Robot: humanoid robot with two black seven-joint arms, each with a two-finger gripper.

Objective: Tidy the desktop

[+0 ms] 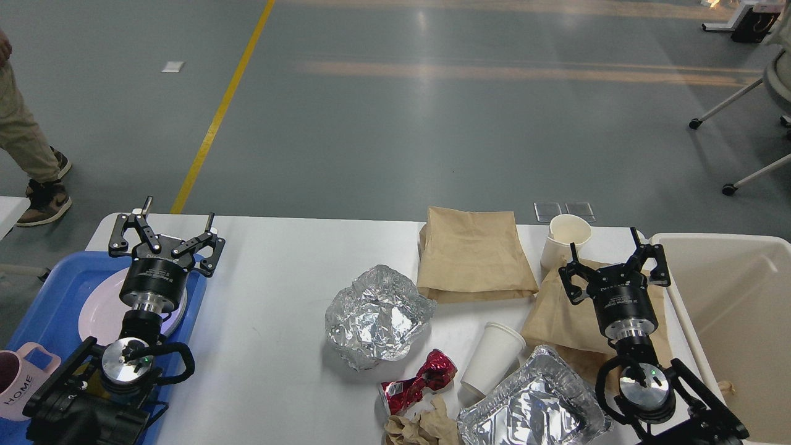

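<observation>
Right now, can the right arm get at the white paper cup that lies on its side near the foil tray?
Probably yes. The right gripper is open and empty, hovering over a brown paper bag. The white paper cup lies just to its left on the desktop, with nothing on top of it.

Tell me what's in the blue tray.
The blue tray holds a pale plate and a pink mug. My left arm covers the rest.
</observation>
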